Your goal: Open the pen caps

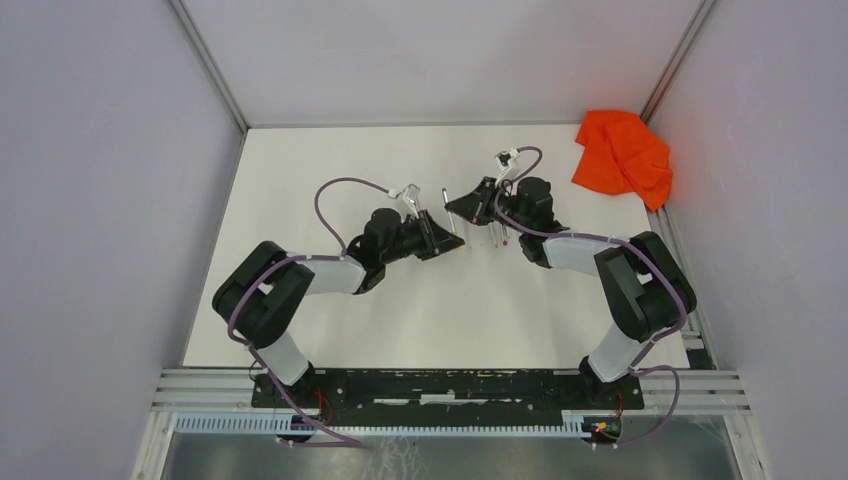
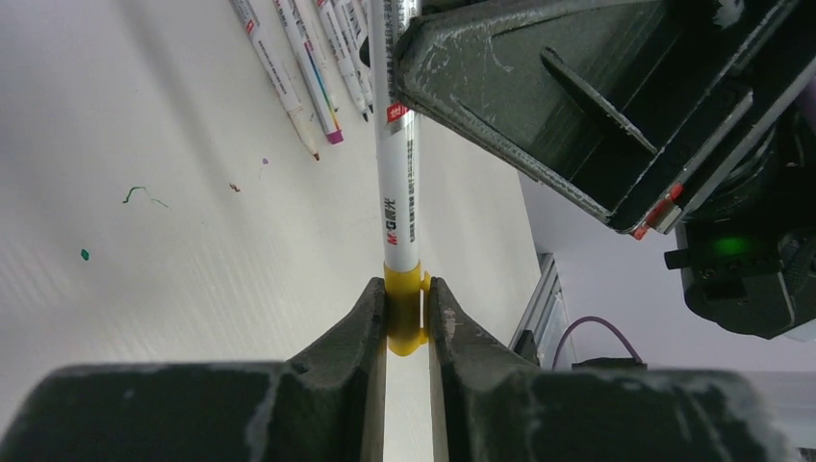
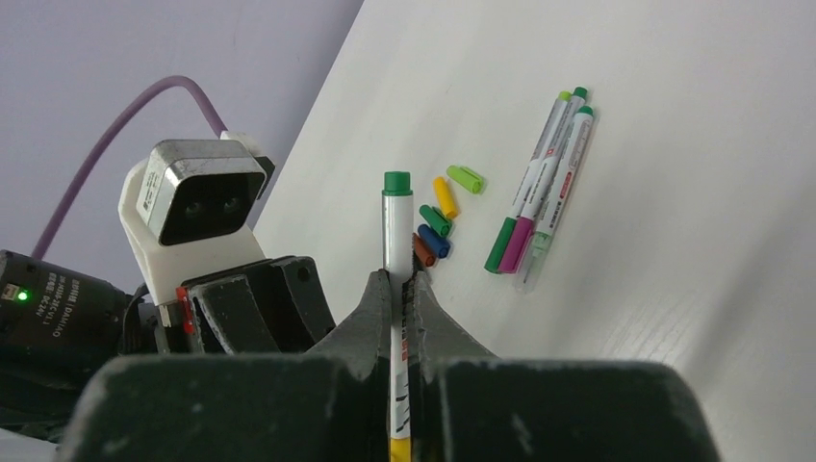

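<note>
Pinching One Pen Between Two Grippers

Working over a white table (image 1: 420, 330). Folding the left arm (image 1: 290, 285) at the elbow and reaching inward toward the middle. Mirroring that with the right arm (image 1: 620, 275), elbow out and wrist turned back to the centre, so that both wrists meet almost nose to nose. Leaving an orange cloth (image 1: 622, 155) crumpled at the far right corner, well apart from both.

Clamping the left gripper (image 2: 406, 318) onto the yellow cap (image 2: 405, 332), one finger pressed flat on each side of it. Closing the right gripper (image 3: 399, 287) tight on the grey-white barrel of the same pen (image 2: 397, 192), held above the table with its green end poking out past the right fingertips. Showing the cap seated on the barrel, no gap visible at the join.

Lying side by side on the table behind the held one, several uncapped pens (image 2: 308, 67). Bunched together farther off, three capped pens (image 3: 539, 188) in green and magenta. Scattered near those three, a small cluster of loose caps (image 3: 438, 219): yellow, green, blue, brown.
</note>
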{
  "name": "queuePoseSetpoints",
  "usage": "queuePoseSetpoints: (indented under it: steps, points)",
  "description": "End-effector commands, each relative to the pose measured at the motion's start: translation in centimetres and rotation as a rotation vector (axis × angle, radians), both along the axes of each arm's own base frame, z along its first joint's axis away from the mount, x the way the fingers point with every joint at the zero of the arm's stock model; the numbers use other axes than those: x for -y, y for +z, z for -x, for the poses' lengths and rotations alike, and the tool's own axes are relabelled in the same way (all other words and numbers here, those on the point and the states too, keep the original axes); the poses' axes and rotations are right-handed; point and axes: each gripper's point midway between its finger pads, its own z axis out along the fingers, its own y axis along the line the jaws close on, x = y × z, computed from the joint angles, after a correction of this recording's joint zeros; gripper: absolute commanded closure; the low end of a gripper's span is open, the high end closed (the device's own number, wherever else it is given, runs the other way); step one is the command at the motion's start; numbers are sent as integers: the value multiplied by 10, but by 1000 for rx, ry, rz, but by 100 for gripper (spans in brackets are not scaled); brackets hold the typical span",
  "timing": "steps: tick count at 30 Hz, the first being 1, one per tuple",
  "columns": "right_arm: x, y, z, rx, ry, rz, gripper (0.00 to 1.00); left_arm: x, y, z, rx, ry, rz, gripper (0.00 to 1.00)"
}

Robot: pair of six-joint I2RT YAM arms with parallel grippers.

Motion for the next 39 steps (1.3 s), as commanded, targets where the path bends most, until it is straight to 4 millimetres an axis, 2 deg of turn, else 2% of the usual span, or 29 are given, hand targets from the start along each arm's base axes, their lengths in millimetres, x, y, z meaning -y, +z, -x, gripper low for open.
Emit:
queuePoseSetpoints:
  steps: [1, 3, 6, 14, 17, 23, 27, 31, 33, 35, 39]
  points:
    - [4, 2, -2, 90, 20, 79, 87, 6, 12, -1, 67, -68, -95, 98]
    - [6, -4, -2, 98, 27, 113, 82, 6, 5, -3, 58, -74, -164, 98]
    - [7, -12, -2, 96, 34, 150, 78, 6, -6, -6, 45, -75, -269, 98]
    - [9, -35, -4, 63, 39, 198, 79, 1, -23, -12, 15, -35, -457, 98]
    - [8, -42, -4, 48, 46, 203, 80, 1, -24, -12, 17, -28, -505, 98]
    - [5, -51, -4, 30, 55, 198, 87, -4, -22, -13, 25, -7, -586, 98]
    - [5, -56, -5, 23, 55, 199, 100, -9, -23, -12, 33, 13, -620, 98]
    - [6, -56, -4, 32, 38, 180, 100, -19, -22, -11, 48, 53, -629, 98]
    - [10, -50, -7, 48, 12, 153, 100, -20, -13, -6, 78, 56, -590, 98]
    - [15, -40, -9, 60, -10, 100, 100, -19, -8, 4, 105, 26, -539, 98]
    - [28, -15, -11, 78, -18, -76, 100, -6, 17, 30, 197, -100, -381, 98]
